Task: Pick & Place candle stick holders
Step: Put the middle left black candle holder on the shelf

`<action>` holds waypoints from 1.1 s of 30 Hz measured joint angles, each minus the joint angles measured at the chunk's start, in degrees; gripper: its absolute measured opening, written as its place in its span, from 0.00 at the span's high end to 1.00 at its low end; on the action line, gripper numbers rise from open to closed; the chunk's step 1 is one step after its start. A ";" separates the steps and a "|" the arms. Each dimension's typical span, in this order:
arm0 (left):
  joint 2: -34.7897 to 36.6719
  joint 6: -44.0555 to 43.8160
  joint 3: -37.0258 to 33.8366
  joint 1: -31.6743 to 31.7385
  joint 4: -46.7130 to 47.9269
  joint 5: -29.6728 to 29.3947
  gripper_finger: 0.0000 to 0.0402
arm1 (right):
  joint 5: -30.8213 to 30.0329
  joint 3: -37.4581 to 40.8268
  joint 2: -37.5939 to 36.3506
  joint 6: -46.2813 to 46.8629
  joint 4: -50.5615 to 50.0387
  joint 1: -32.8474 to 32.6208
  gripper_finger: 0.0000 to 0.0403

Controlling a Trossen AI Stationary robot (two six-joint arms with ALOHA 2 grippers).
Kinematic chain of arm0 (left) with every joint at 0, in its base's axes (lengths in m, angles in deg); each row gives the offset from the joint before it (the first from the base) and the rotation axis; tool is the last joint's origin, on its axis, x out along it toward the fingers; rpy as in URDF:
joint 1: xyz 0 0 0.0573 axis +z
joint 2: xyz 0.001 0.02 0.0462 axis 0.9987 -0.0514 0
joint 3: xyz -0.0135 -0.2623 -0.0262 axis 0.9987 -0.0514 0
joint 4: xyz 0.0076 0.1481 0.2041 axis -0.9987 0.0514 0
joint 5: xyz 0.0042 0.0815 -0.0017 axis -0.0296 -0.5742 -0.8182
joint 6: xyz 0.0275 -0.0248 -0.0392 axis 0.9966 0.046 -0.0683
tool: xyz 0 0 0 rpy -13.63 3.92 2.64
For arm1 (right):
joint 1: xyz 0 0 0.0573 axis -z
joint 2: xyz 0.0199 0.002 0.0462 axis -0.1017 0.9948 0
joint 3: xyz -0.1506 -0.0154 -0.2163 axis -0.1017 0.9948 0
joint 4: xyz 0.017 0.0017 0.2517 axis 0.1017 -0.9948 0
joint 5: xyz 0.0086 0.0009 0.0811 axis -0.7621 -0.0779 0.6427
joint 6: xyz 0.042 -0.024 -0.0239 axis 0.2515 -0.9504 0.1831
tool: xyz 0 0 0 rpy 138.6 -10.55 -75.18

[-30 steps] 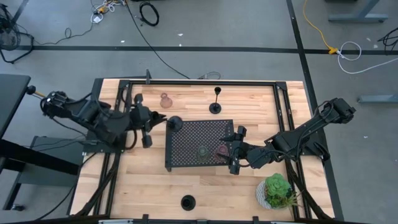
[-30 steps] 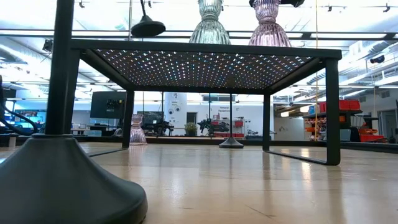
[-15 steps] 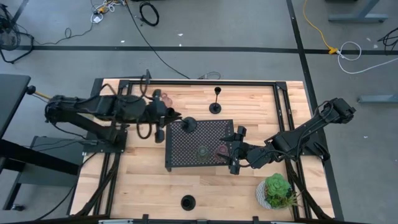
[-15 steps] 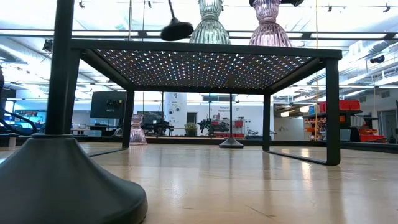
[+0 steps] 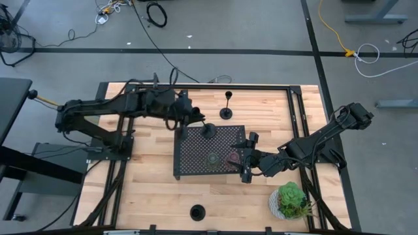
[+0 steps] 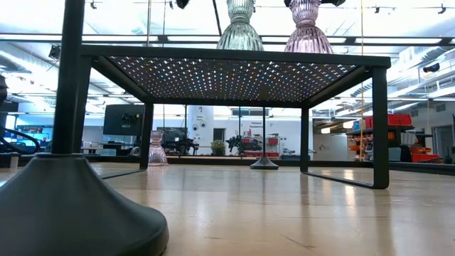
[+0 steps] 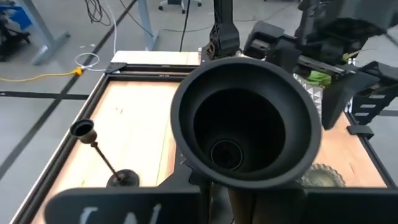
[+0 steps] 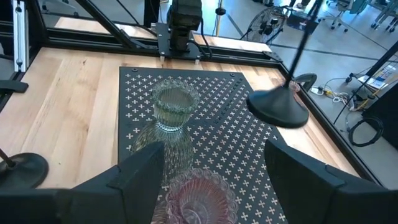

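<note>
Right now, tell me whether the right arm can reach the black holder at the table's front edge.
Probably yes. The right hand is open, holding nothing, by the pink holder on the tray; only bare table lies between it and the front holder.

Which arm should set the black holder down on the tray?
Left. The left gripper already holds the black holder, tilted, with its disc base over the tray. The right gripper sits open around the pink glass holder at the tray's right side.
</note>
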 joint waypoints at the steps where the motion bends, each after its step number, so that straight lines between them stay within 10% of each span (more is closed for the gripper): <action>1: -0.44 0.00 0.00 0.70 -0.59 1.27 0.94 | 0.00 0.00 0.00 -0.23 0.00 0.00 0.31; 33: -8.36 -3.05 0.02 7.02 -1.97 14.05 0.92 | 0.00 0.00 0.00 -1.64 -0.14 0.02 0.31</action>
